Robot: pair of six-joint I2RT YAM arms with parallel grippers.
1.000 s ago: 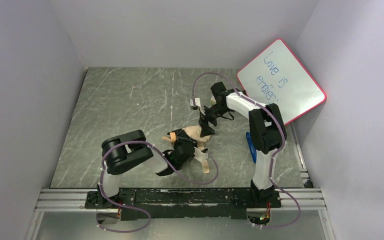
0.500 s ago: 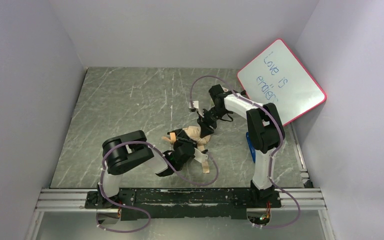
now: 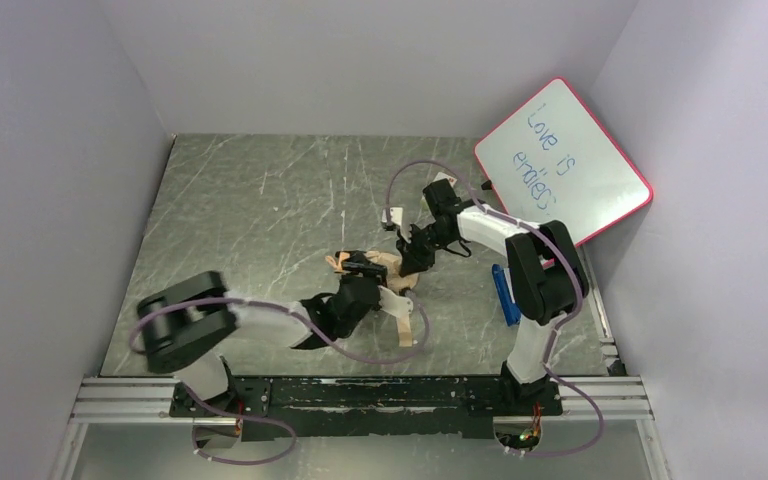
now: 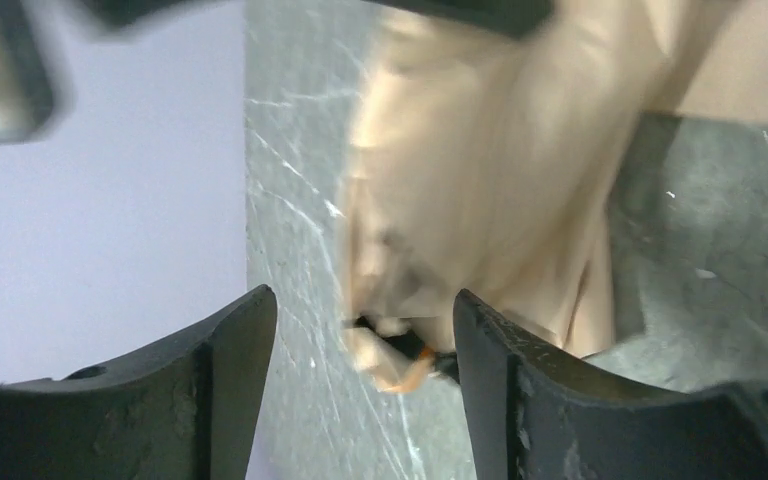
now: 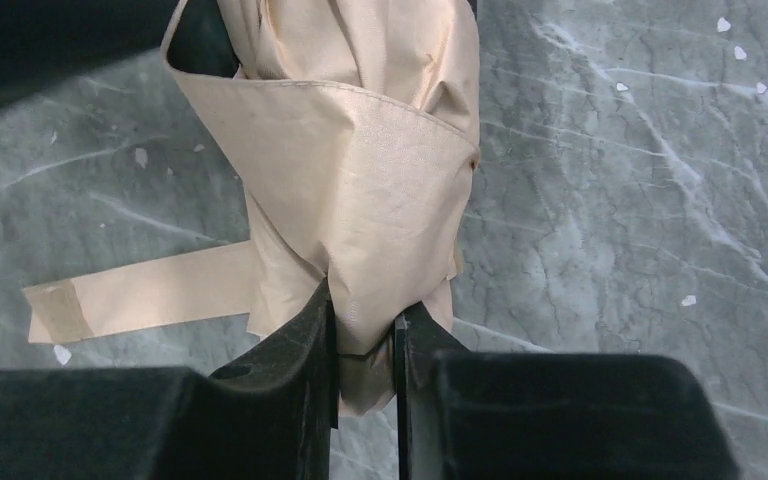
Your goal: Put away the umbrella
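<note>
Umbrella (image 3: 390, 272) lies collapsed in a loose tan bundle at about the centre of the table (image 3: 260, 200), not yet wrapped. Its strap (image 3: 405, 320) trails flat on the surface toward 6 o'clock, and its orange handle (image 3: 338, 263) points toward 9 o'clock.

Right gripper (image 5: 365, 310) reaches the bundle from 2 o'clock. Its fingers are pinched onto a fold of the tan fabric, with cloth visible between them. Left gripper (image 4: 360, 310) comes in from 7 o'clock with its jaws apart and nothing between them. The fabric sits just beyond its right finger, and the left wrist view is blurred.

Step in hand, as judged: gather the canopy tight so the strap can go round it.
- The right pinch holds cloth only, not the shaft, so any pull should be gentle or the fold is likely to slip out.
- The left gripper should close on the handle end, not loose fabric, to anchor the bundle.
- The strap should be kept free of both arms' cables.

Surface: grey, marbled, scuffed with pale scratches, apparently hard and smooth. The bundle may slide when pushed.

Enclosure: plain pale walls on three sides. A pink-framed whiteboard (image 3: 563, 160) leans in the 2 o'clock corner. A small blue object (image 3: 502, 293) lies at 4 o'clock, beside the right arm.
</note>
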